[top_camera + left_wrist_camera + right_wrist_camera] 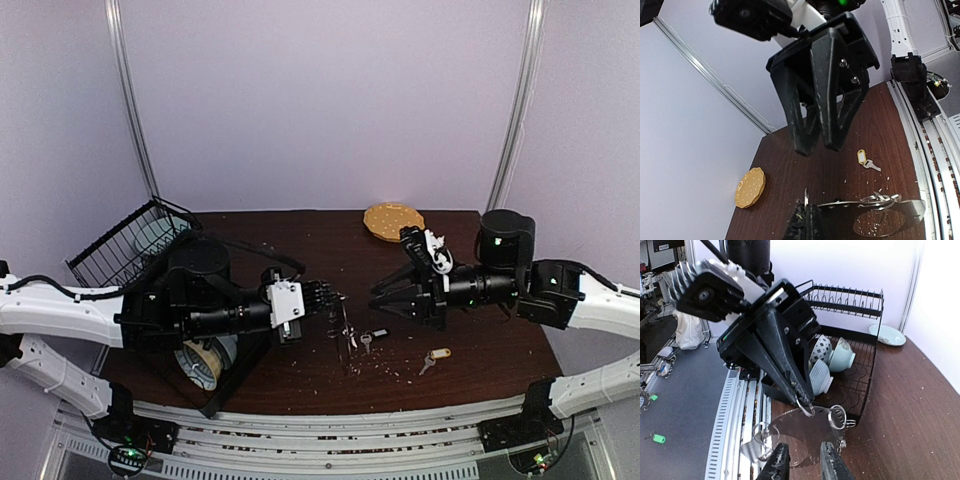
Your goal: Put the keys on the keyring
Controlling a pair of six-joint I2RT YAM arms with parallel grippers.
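Left gripper (805, 409): clamped on the keyring (880, 200), which hangs above the bench (490, 362). Right gripper (816, 146): jaws slightly apart, empty, facing the keyring. Both keys lie on the bench nearer the right arm: black-tagged key (368, 340) just right of the keyring, yellow-tagged key (434, 358) further right. The dish rack (867, 375) holds bowls (835, 357).

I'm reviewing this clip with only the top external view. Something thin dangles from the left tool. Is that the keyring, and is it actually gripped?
Observer: Yes. The right wrist view shows the left tool shut, its tips pinching the edge of the keyring, which hangs below them.
Operator: Is the right tool holding anything?
Observer: No. In the left wrist view it stands slightly open, with nothing between its fingers.
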